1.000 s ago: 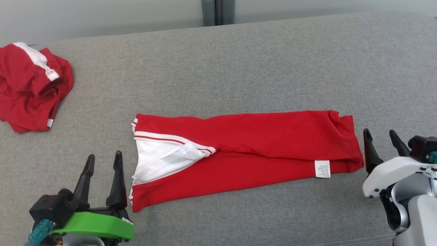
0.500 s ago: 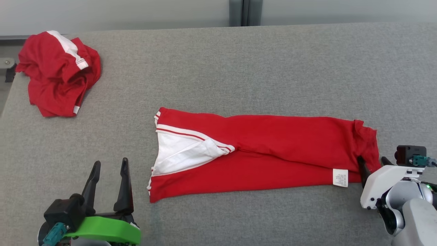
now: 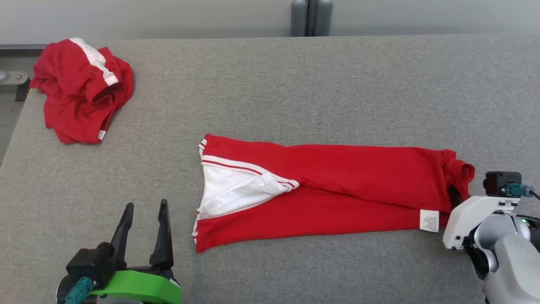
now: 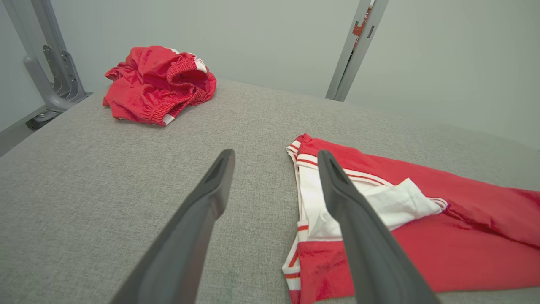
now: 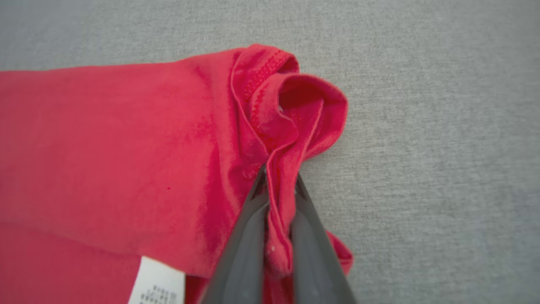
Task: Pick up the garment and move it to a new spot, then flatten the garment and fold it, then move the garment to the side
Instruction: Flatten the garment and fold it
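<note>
The garment (image 3: 337, 185) is a long red piece with a white panel and stripes at its left end, lying folded lengthwise across the grey surface (image 3: 295, 84). My right gripper (image 3: 457, 196) is at its right end, shut on a pinched fold of the red hem; in the right wrist view the fabric (image 5: 126, 147) bunches up between the closed fingers (image 5: 244, 236) of the right gripper (image 5: 278, 181). My left gripper (image 3: 146, 205) stands open at the lower left, just left of the garment's white-panelled end (image 4: 320, 207), and holds nothing. The same open left gripper (image 4: 275, 155) shows in its wrist view.
A second red garment (image 3: 82, 88) with white trim lies crumpled at the far left corner, also the heap (image 4: 160, 84). The surface's left edge (image 3: 12, 139) runs close to it. A grey post (image 3: 311, 17) stands behind. A white label (image 3: 429, 221) hangs near the gripped end.
The head camera has shifted. My right gripper moved in onto the garment's right end and shut on the hem, which now bunches up. The left gripper stays open.
</note>
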Available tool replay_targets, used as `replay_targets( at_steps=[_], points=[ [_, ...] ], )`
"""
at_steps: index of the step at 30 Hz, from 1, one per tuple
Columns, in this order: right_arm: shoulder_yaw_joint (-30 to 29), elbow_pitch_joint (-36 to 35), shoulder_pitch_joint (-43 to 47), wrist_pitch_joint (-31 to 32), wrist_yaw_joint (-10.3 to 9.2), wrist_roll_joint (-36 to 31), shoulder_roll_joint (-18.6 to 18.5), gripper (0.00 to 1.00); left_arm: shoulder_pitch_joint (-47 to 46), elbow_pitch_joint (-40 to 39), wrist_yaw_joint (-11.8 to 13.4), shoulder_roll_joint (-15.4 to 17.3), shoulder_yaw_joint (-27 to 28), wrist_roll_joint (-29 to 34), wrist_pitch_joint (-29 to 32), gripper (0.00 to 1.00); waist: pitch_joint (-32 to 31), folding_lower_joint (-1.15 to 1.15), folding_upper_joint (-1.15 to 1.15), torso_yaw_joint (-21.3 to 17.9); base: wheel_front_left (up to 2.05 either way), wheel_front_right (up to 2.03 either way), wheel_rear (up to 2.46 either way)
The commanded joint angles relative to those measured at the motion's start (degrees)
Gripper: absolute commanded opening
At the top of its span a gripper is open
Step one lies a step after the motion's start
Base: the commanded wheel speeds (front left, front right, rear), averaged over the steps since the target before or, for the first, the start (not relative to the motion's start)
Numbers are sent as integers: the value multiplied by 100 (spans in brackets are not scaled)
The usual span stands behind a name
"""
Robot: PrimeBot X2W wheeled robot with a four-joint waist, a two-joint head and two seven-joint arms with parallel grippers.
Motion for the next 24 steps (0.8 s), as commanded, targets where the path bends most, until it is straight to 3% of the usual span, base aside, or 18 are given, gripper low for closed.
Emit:
replay_targets(
  at_steps=[1, 8, 12, 24],
  points=[
    [-118, 17, -43, -61, -21, 52, -174, 0, 49, 8, 17, 8, 6, 45, -20, 100, -35, 0, 0, -120, 0, 0, 0],
    [-548, -331, 151, -209, -18, 106, -404, 0, 13, 15, 15, 27, -46, 57, -15, 100, -10, 0, 0, -458, 0, 0, 0],
    [-633, -736, 258, -204, -16, 301, -268, 0, -42, 27, 30, 39, -69, 85, -11, 100, 21, 0, 0, -628, 0, 0, 0],
    [390, -2817, 992, 304, -13, 1404, 323, 0, -163, 85, -25, 64, -143, 64, 42, 100, -41, 0, 0, -638, 0, 0, 0]
  ],
)
